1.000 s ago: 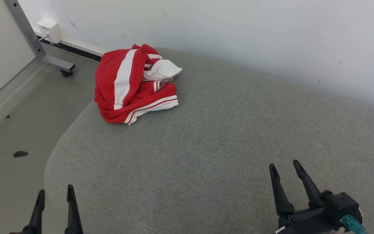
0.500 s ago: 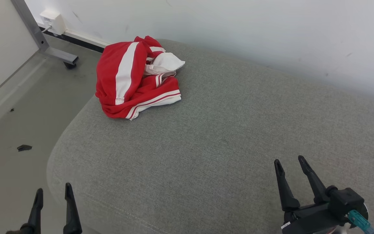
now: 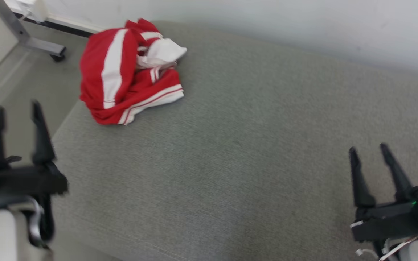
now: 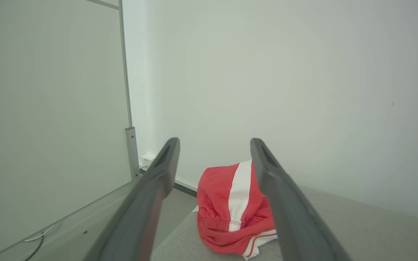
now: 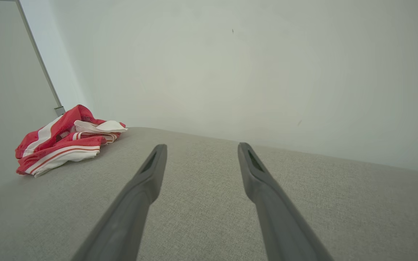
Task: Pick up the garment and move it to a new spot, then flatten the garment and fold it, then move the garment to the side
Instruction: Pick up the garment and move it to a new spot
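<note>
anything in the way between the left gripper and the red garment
Nothing visible does. The open left gripper points toward the garment, which lies crumpled at the grey cushion's far left corner, with bare cushion between them.

We've got a big grey fabric cushion under and ahead of the right gripper, plain white wall just past it. Ahead of the left gripper we see bare floor, a metal frame leg on a dark caster, and a white socket box low on the wall. Pale panel stands off to that gripper's left.
</note>
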Motion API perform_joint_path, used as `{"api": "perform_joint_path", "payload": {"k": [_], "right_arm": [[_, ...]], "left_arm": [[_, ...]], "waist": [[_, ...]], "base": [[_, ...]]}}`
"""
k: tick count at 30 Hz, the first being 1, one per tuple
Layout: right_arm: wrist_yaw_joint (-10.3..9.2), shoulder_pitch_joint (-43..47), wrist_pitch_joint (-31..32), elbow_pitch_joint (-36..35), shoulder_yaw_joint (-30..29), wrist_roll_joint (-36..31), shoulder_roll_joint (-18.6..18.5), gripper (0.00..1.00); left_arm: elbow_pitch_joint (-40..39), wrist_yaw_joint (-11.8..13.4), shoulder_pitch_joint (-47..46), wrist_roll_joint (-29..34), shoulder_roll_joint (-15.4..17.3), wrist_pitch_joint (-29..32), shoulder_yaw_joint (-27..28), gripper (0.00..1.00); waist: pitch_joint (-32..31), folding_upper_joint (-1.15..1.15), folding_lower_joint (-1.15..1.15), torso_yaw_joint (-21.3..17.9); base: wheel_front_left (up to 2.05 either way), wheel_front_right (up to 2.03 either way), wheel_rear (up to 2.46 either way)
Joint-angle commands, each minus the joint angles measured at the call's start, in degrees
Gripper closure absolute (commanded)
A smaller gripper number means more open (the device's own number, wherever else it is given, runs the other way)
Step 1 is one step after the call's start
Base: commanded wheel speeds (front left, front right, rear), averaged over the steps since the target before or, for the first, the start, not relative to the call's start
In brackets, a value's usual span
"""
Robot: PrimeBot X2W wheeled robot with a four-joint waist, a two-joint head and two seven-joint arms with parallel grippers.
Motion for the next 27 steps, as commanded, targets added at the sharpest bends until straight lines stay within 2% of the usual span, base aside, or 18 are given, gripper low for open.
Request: {"api": "perform_joint_path", "payload": {"k": [1, 6, 7, 11, 17, 27], "right_arm": [[-0.13, -1.7, 0.0, -1.2, -1.5, -0.5, -1.2, 0.0], [-0.13, -3.4, 0.0, -3.9, -5.8, -0.2, -2.5, 0.0], [-0.13, -3.4, 0.0, -3.9, -5.8, -0.2, -2.5, 0.0], [-0.12, -3.9, 0.0, -5.6, -9.0, 0.0, -2.8, 0.0], [-0.13, -4.1, 0.0, -8.0, -11.4, -0.6, -3.3, 0.0], [-0.13, -3.6, 0.0, -9.8, -11.8, -0.9, -2.8, 0.0]], "left_arm": [[1.0, -0.4, -5.0, -0.7, 1.7, -0.1, 1.3, 0.0], [4.1, -0.5, -15.0, -1.0, 6.0, -0.1, 3.4, 0.0], [4.1, -0.5, -15.0, -1.0, 6.0, -0.1, 3.4, 0.0], [8.6, -1.1, -22.4, -1.5, 9.8, 1.3, 4.0, 0.0], [18.0, -1.2, -29.9, -2.4, 14.3, 4.2, 4.4, 0.0], [32.7, 0.2, -33.6, -1.4, 20.3, 10.1, 4.6, 0.0]], "waist": [[11.3, 0.0, -0.01, -10.4], [17.8, 0.0, -0.01, -16.6], [17.8, 0.0, -0.01, -16.6], [21.1, 0.0, -0.01, -20.1], [23.5, 0.0, -0.01, -23.0], [23.8, 0.0, -0.01, -24.9]], "base": [[0.0, 0.0, 0.0], [0.0, 0.0, 0.0], [0.0, 0.0, 0.0], [0.0, 0.0, 0.0], [0.0, 0.0, 0.0], [0.0, 0.0, 0.0]]}}
